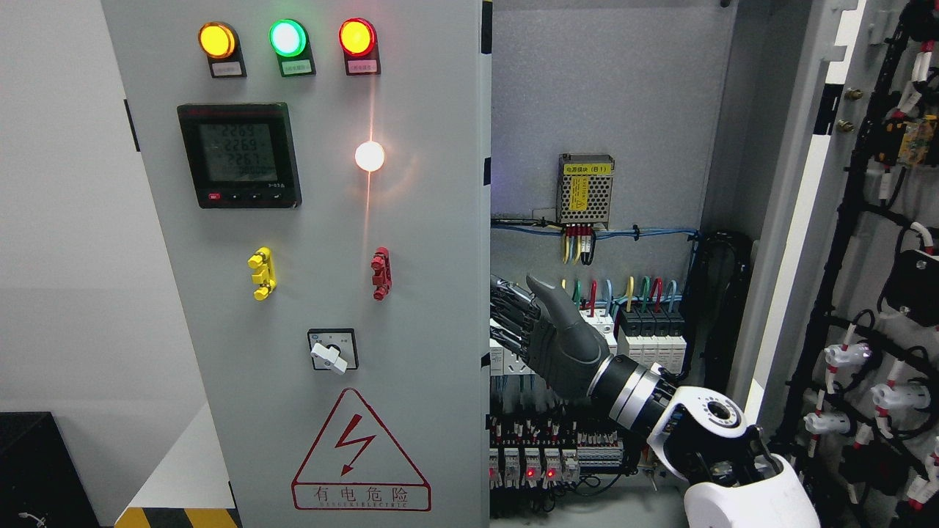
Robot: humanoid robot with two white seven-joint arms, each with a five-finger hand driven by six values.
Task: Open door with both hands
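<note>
— Where's the door?
— The grey metal left door (308, 264) fills the left half; the right door (799, 220) is swung wide.
— The hand?
— The right hand (546, 334), dark and jointed, hooks its fingers (513, 308) behind the left door's edge, thumb raised.

Open cabinet bay beside the left door (308, 257) is crowded with breakers (649, 334) and wiring below.
</note>
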